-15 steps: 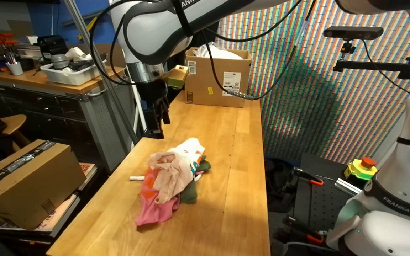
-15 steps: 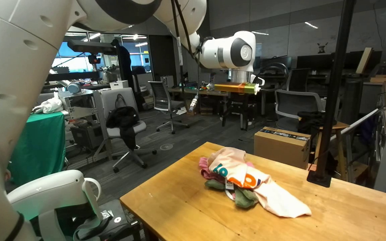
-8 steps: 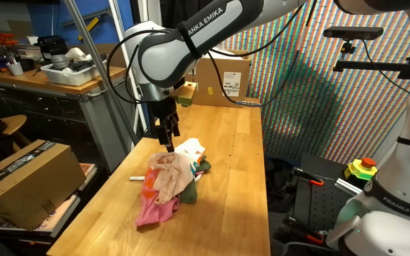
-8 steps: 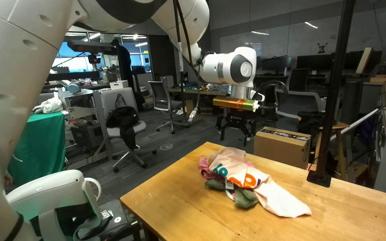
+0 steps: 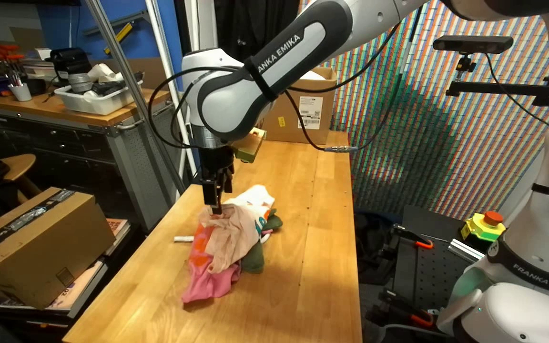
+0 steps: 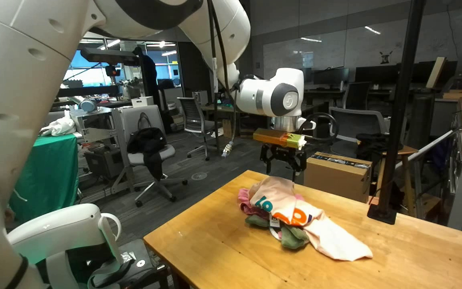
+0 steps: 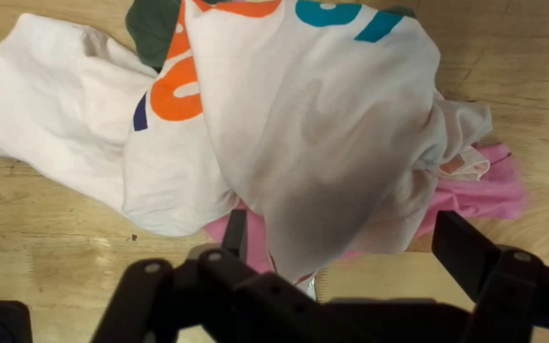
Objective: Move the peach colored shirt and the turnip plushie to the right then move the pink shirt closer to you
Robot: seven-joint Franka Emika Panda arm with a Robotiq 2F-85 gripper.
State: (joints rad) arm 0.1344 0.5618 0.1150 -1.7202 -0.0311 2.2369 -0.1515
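On the light-brown wooden table (image 5: 327, 290), everything the task names lies in one heap; the thin peach-coloured cloth shirt with orange and teal print (image 7: 327, 119) is spread on top, the bright pink cloth shirt (image 5: 210, 283) sticks out from under it, and the stuffed turnip plushie with dark-green lobes (image 6: 294, 237) shows only in part at the heap's edge, the rest hidden; as I judge it, none of the moves is done, since the peach shirt and the plushie are not yet parted from the pink shirt; left to do are the shift of those two to the right and, after that, bringing the pink shirt closer. The black two-fingered gripper (image 7: 341, 215) stands wide, holding nothing; its fingers flank a fold of the peach shirt in the wrist view, though whether either touches cloth I cannot tell; a first grasp of that shirt is probably the step in hand. Counted: one peach shirt; one pink shirt, as far as the visible folds show; one plushie, with two green lobes in both exterior views; one small white tag (image 6: 274, 221); one short white strip (image 5: 183, 238) jutting from the heap; one gripper.
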